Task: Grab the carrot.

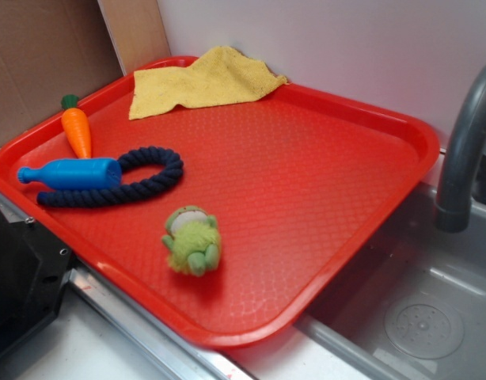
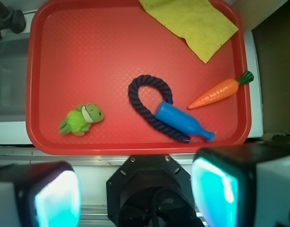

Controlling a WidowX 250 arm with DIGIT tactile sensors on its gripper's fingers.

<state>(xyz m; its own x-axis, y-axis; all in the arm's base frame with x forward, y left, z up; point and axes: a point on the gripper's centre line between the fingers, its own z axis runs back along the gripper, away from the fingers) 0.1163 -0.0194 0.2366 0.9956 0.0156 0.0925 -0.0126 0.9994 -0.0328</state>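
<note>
The carrot (image 1: 77, 131) (image 2: 216, 93), small and orange with a dark green stub top, lies on the red tray (image 1: 306, 182) (image 2: 88, 47) near its left rim in the exterior view, next to a blue bottle toy (image 1: 73, 172) (image 2: 183, 121). In the wrist view my gripper (image 2: 135, 194) hangs high above the tray's near edge, open, its two cyan-lit fingers (image 2: 57, 198) wide apart with nothing between them. It is far from the carrot. The gripper does not show in the exterior view.
A dark blue rope ring (image 1: 132, 180) (image 2: 149, 101) lies under the bottle. A green plush frog (image 1: 192, 241) (image 2: 81, 118) sits nearer the tray's front, a yellow cloth (image 1: 199, 81) (image 2: 192, 23) at the back. A grey faucet (image 1: 465, 150) and sink (image 1: 417, 317) stand to the right.
</note>
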